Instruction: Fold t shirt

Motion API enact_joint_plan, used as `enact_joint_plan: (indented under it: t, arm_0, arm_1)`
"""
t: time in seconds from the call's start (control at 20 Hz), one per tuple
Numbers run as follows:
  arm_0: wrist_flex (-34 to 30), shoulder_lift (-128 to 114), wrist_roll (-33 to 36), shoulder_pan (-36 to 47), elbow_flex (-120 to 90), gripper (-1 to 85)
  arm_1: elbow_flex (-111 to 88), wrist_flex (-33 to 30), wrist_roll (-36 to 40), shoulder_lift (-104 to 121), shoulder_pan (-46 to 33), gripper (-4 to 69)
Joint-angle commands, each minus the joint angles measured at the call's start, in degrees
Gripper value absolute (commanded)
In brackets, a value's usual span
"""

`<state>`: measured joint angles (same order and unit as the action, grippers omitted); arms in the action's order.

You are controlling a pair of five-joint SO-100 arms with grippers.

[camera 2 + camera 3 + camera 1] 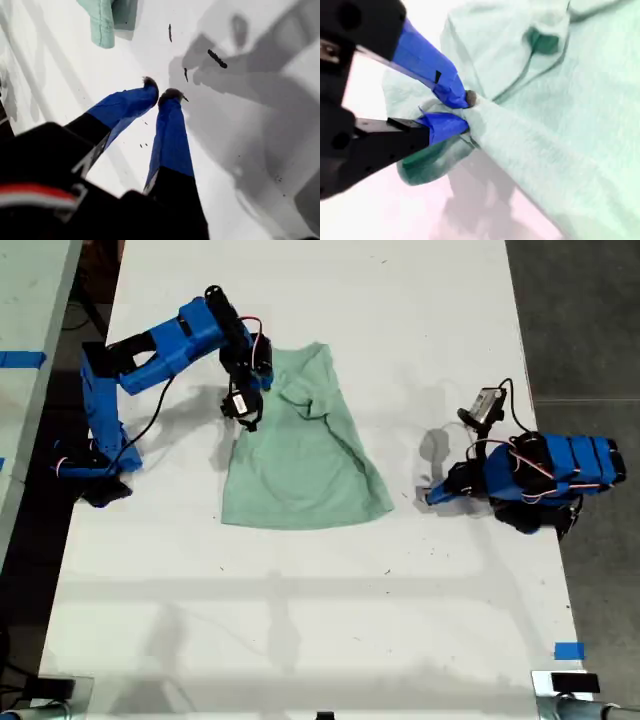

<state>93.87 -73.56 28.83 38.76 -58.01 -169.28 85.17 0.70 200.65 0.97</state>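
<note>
The white bench fills most of the exterior view, running from 12 o'clock to 6 o'clock, with dark floor at 3 o'clock and a second pale surface with blue tape at 9 o'clock.

The t shirt lies near the middle of the bench, a little toward 10 o'clock from centre. It is pale mint green, partly gathered and creased at its 12 o'clock end, and spread flatter toward its hem at 6 o'clock.

The blue arm at 9 o'clock in the exterior view reaches over to the shirt's 10 o'clock edge. My second tool is at its end, its blue-taped tips pressed together on a bunched fold of the t shirt, with cloth pinched between them and lifted slightly off the bench.

The other blue arm sits folded at 3 o'clock in the exterior view, well apart from the shirt. My first tool belongs to it; its tips almost meet, with only a narrow gap and nothing between them, above bare bench. A corner of the t shirt shows beyond it.
</note>
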Motion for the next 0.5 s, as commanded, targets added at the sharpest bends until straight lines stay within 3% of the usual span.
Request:
enact_joint_plan:
  t: [0.0,0.05,0.2,0.45]
  arm_0:
    - [-5.1,2.55,3.87,-4.48,5.71,13.5]
    - [-7.29,5.19,5.71,-5.98,5.71,22.0]
    - [-10.28,11.16,7.38,-7.56,5.71,25.3]
    - [-2.11,-1.85,7.12,-4.48,5.54,27.1]
  arm_1:
    - [0.44,0.79,0.35,0.0,-0.26,4.6]
    - [0.44,0.79,0.35,0.0,-0.18,4.6]
    - [0.44,0.79,0.62,0.0,0.0,4.7]
    - [0.44,0.79,0.7,0.0,0.18,4.7]
